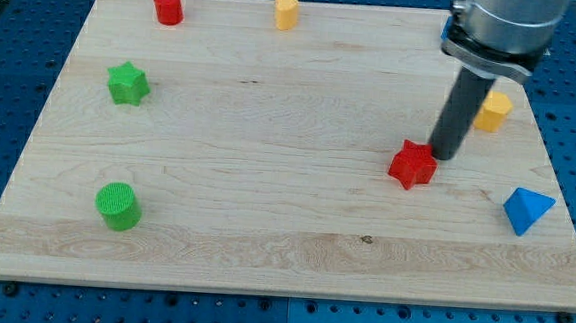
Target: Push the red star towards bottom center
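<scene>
A pale wooden worktop (282,251) fills most of the view and is set on a blue perforated base (3,64) that shows along every edge. From the view's top right a grey arm housing (502,24) reaches in, and from it a straight dark rod (459,112) descends to the board. No hand is carried by this arm, so nothing can be opened, closed or held; the rod simply ends in my tip (443,156), which is seen resting on the wood.

The red star (412,165) lies right of centre, roughly at mid-height of the board and well above the bottom edge. My tip is placed just beside its upper right point; whether the two are actually touching cannot be told for certain.

A blue block (527,209) with a pyramid-like shape is found lower down near the view's right edge, apart from the star. A yellow block (492,111) is partly hidden behind the rod, above and to the right of the star, and its shape is hexagonal.

On the view's left a green cylinder (118,206) stands near the lower left, and a green star (127,83) is set above it, at mid-height.

Along the view's top edge a red cylinder (168,6) is seen at the left, and a second yellow block (286,11), rounded on one side, is placed near the middle.
</scene>
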Controlling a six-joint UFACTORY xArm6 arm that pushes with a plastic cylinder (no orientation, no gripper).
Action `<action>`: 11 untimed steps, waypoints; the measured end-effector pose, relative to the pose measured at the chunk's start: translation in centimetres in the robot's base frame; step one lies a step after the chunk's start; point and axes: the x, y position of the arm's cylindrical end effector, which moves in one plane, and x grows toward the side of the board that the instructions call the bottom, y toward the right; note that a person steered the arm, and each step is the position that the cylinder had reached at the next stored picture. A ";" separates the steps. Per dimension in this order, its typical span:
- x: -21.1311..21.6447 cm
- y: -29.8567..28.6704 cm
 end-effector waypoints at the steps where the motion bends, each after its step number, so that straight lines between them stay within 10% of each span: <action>1: 1.5 -3.1; 4: -0.3 -13.7; 7: 1.6 -4.9; 11: 2.0 -16.5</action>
